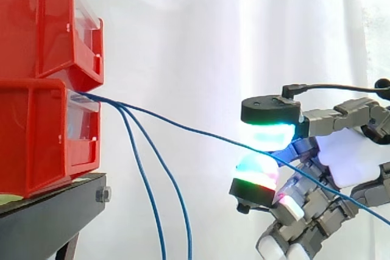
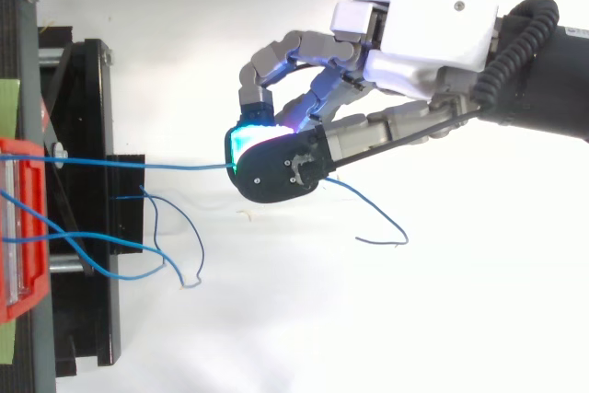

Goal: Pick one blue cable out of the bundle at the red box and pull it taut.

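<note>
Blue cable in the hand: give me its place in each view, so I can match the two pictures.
Side view: the blue cable slopes from the red bins at left down to the hand at right, pinched between its pads.
Top view: it runs level from the bins at the left edge to the hand at centre.
Shared landmark: the red bins.

Two red bins point(image 1: 42, 22) point(image 1: 42, 138), three blue cables point(image 1: 183, 126), one black stand point(image 1: 55, 205), one robot hand point(image 2: 423, 39).

No readable text or numbers for us here, not even on the red bins point(image 1: 49, 89) facing the hand point(image 2: 433, 39).
</note>
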Robot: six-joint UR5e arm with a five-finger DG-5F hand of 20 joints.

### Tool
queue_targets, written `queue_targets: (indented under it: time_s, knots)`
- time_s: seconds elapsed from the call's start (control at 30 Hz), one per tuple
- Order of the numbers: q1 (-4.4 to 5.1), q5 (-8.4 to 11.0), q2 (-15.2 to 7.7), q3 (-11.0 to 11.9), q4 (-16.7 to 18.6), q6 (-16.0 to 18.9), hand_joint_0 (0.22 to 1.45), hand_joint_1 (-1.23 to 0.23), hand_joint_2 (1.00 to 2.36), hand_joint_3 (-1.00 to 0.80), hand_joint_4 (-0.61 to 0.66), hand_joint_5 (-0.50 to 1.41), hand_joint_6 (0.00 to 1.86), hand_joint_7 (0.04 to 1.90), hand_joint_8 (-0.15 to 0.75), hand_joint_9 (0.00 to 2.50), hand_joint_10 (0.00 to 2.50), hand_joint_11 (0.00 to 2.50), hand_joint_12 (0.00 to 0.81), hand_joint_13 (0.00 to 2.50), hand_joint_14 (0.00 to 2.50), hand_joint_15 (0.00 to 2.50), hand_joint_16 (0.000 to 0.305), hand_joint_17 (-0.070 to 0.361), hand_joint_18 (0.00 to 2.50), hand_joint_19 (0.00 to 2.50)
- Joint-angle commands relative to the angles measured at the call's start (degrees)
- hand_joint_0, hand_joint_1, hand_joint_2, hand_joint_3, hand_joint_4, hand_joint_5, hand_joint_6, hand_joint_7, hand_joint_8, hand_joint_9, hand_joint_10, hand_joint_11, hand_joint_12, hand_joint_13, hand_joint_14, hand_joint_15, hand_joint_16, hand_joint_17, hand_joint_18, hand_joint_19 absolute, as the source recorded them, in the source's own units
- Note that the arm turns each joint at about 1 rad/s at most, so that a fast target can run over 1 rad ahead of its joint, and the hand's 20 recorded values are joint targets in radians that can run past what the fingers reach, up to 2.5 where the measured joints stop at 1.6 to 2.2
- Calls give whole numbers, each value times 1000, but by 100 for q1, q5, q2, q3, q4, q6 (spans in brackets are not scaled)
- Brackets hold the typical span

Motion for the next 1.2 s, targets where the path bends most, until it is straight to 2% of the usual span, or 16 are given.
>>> queue_targets:
  time_s: [0.0, 0.2, 0.33, 0.47, 0.87, 1.17]
  knots:
    - [0, -2, 0, 0, 0, 0, 581, -520, 1005, -198, 37, -110, 904, 1116, 372, 940, 14, 851, 418, 737, 15, 464, 62, 139, 653, 413]
    - [0, -2, 0, 0, 0, 0, 549, -516, 1008, -295, 54, -114, 900, 1136, 366, 935, 15, 866, 404, 719, 16, 475, 59, 133, 622, 428]
    - [0, -2, 0, 0, 0, 0, 510, -518, 1003, -428, 62, -121, 899, 1154, 343, 912, 18, 881, 378, 689, 19, 491, 53, 119, 567, 451]
    - [0, -2, 0, 0, 9, 0, 495, -516, 1000, -500, 74, -120, 896, 1149, 351, 917, 17, 880, 386, 693, 19, 482, 54, 122, 575, 446]
    - [0, -2, 0, 0, 35, 0, 437, -602, 1000, -500, 97, -115, 893, 1102, 382, 933, 15, 876, 411, 713, 16, 470, 59, 133, 617, 414]
    - [0, -11, 0, 0, 35, 0, 418, -610, 1000, -500, 102, -113, 890, 1100, 386, 935, 15, 873, 418, 720, 17, 469, 61, 138, 634, 415]
